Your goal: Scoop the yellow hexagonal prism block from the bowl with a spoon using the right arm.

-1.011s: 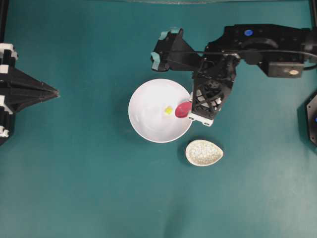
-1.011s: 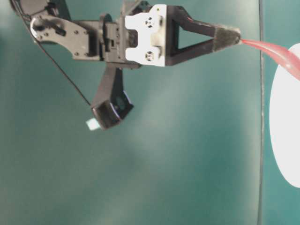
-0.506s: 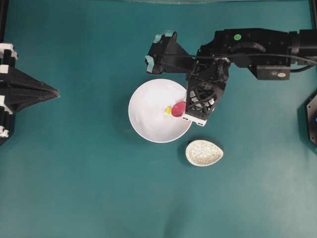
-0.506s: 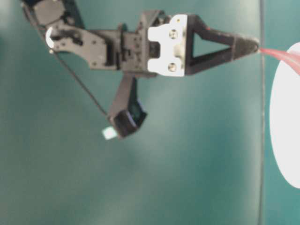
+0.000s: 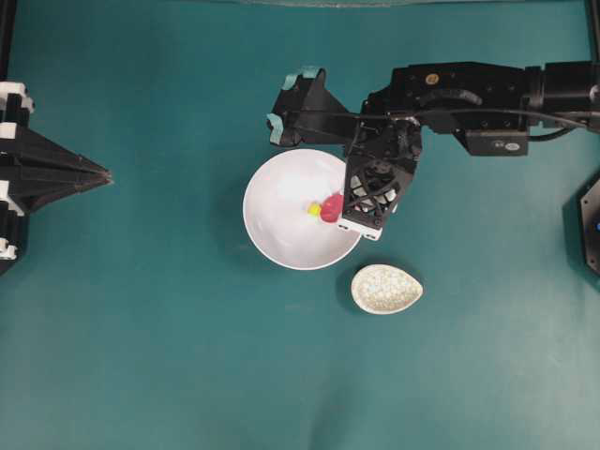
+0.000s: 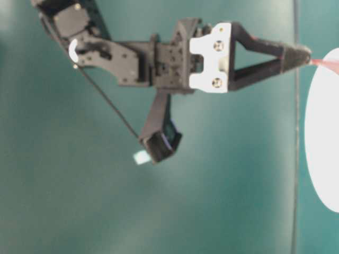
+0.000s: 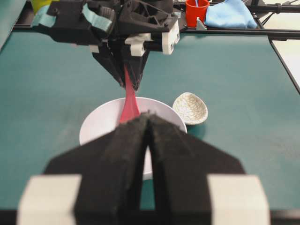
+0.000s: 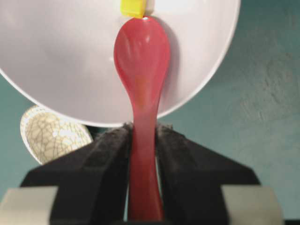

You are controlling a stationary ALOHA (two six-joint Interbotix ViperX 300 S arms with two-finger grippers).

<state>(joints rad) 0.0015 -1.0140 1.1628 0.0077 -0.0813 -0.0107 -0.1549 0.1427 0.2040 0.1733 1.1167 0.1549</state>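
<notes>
Right gripper [image 8: 143,140] pinching spoon [image 8: 142,65] by the handle, scoop tip touching yellow block [image 8: 133,8] inside bowl [image 5: 272,220]. Speckled dish [image 5: 386,288] just beside bowl's rim. Left gripper [image 5: 98,174] pressed together, well apart at table [image 5: 169,356] edge.

Right arm [image 5: 469,89] stretched in from the right edge of the overhead view, forearm running roughly level, wrist bent so the right gripper [image 5: 349,202] points down and toward the middle. Fingers [image 8: 105,154] closed tight on a thin red handle, one pad pressed to each side of it. In the table-level view, same gripper [image 6: 299,53] seen side-on, long black fingers tapering to a point, white block at their base.

Left gripper [image 5: 101,174] parked at the left edge of the overhead view, well apart from the other arm, tip pointing right. Pads [image 7: 126,140] pressed together, nothing between them.
</notes>
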